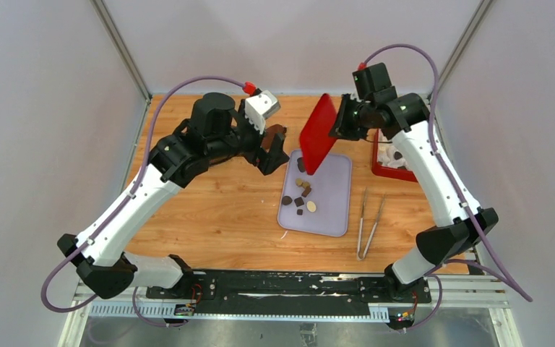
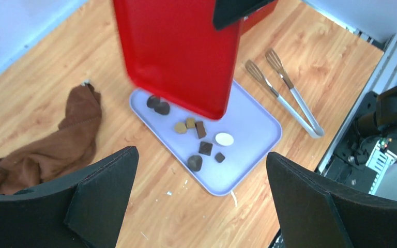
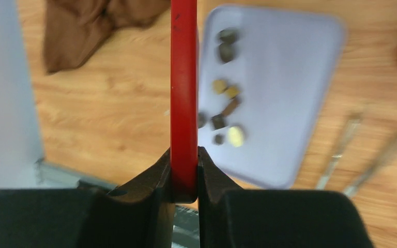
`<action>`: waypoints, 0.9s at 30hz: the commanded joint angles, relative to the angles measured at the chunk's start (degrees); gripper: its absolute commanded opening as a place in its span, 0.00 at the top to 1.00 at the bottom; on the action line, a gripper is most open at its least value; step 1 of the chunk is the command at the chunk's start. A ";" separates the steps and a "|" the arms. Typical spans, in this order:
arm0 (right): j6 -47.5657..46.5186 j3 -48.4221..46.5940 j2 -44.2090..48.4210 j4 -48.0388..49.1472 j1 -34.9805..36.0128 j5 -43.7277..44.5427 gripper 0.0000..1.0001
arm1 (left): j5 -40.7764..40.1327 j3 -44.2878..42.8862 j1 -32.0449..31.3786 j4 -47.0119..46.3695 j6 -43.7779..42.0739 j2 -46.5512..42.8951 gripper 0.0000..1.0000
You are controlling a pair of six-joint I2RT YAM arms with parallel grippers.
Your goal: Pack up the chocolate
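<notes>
The wooden table (image 1: 209,217) carried everything. Over it, the left gripper (image 2: 201,196) hung by the tray's far left corner with its jaws spread wide, grasping nothing. The right gripper (image 3: 184,165) was clenched on the rim of the red lid (image 1: 318,136), one finger pressed to each face. It held the lid steeply on edge over the far left part of the lavender tray (image 1: 332,195). Whether the lid's lower edge touched the tray could not be told. A brown cloth (image 2: 57,144) lay crumpled on the table left of the tray. A red box (image 1: 390,170) sat at the far right, half hidden by the right arm. Metal tongs (image 1: 370,224) lay just right of the tray. The chocolate (image 1: 302,194), about nine small dark, tan and cream pieces, sat loose in the tray's left half.
</notes>
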State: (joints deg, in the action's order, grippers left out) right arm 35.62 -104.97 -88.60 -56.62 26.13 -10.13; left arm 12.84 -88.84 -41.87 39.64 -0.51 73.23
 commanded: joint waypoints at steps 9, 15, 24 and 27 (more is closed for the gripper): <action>-36.18 -5.21 0.12 0.05 -1.87 67.41 1.00 | 4.89 -8.71 4.48 1.18 9.47 9.99 0.00; -78.55 21.04 1.70 55.17 -4.22 80.62 1.00 | 14.57 -11.71 7.24 -7.72 21.67 21.77 0.00; -99.40 37.80 -4.93 94.96 -5.89 79.62 1.00 | 19.83 -16.18 10.61 -22.98 44.88 38.59 0.00; -105.70 41.78 -7.79 107.62 -5.92 79.85 1.00 | 20.18 -11.75 12.96 -28.13 49.46 38.41 0.00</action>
State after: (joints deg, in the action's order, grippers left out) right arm -57.47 -66.96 -93.71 26.22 20.82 66.74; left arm 30.59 -103.53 -31.92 21.43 38.59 112.81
